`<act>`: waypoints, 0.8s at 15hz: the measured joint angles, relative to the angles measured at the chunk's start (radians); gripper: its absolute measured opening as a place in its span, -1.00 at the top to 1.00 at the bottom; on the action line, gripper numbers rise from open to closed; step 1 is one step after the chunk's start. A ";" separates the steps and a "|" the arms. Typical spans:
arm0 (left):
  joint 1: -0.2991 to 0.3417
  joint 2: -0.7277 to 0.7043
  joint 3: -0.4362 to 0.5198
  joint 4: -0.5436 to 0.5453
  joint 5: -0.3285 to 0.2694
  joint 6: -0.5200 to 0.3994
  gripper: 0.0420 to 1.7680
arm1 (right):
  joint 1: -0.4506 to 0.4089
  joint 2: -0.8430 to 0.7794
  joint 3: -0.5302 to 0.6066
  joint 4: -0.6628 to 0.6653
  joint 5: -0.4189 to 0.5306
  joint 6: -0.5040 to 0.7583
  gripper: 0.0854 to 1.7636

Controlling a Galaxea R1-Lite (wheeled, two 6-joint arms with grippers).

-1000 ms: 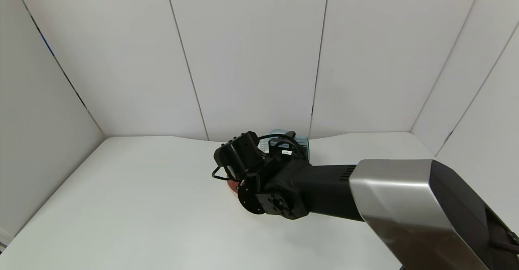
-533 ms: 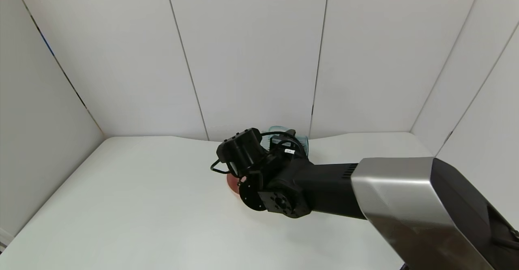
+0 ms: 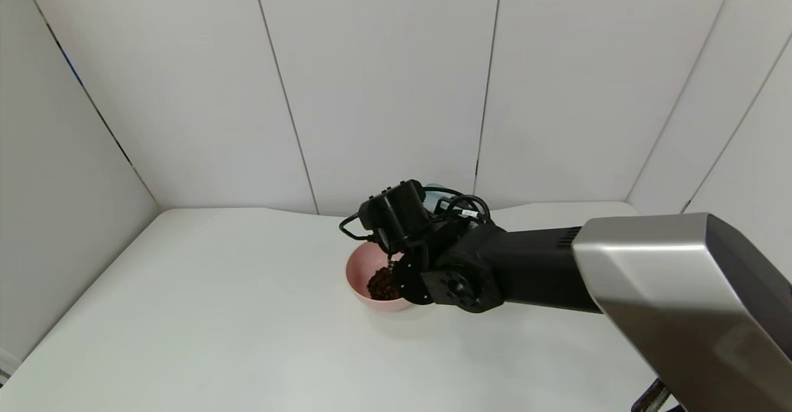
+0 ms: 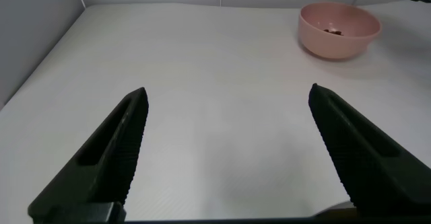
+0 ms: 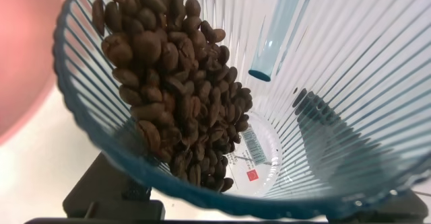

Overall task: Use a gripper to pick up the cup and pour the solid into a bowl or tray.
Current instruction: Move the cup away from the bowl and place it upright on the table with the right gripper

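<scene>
My right gripper (image 3: 402,214) is shut on the ribbed blue-grey cup (image 3: 436,194) and holds it tipped over the pale pink bowl (image 3: 362,266) in the head view. Only a sliver of the cup shows there behind the black hand. In the right wrist view the cup (image 5: 337,83) fills the picture, with brown beans (image 5: 175,103) sliding along its wall toward the rim. A heap of beans (image 3: 382,284) lies in the bowl. The bowl also shows far off in the left wrist view (image 4: 340,30). My left gripper (image 4: 229,150) is open and empty, low over the white table.
The white table (image 3: 216,313) is walled by white panels at the back and both sides. My right arm (image 3: 619,288) reaches in from the lower right, over the table's right half.
My right gripper has turned and shifted a little to the right, tipping the cup. The bowl, hidden before, is now uncovered with a heap of beans in it.
</scene>
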 joint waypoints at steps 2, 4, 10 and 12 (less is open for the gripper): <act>0.000 0.000 0.000 0.000 0.000 0.000 -0.94 | -0.011 -0.023 0.013 0.063 0.060 0.103 -0.50; 0.000 0.000 0.000 0.000 0.000 0.000 -0.94 | -0.019 -0.046 0.015 0.153 0.123 0.232 -0.50; 0.000 0.000 0.000 0.000 0.000 0.000 -0.94 | -0.030 -0.134 0.018 0.297 0.319 0.546 -0.50; 0.000 0.000 0.000 0.000 0.000 0.000 -0.94 | -0.032 -0.161 0.027 0.301 0.363 0.620 -0.50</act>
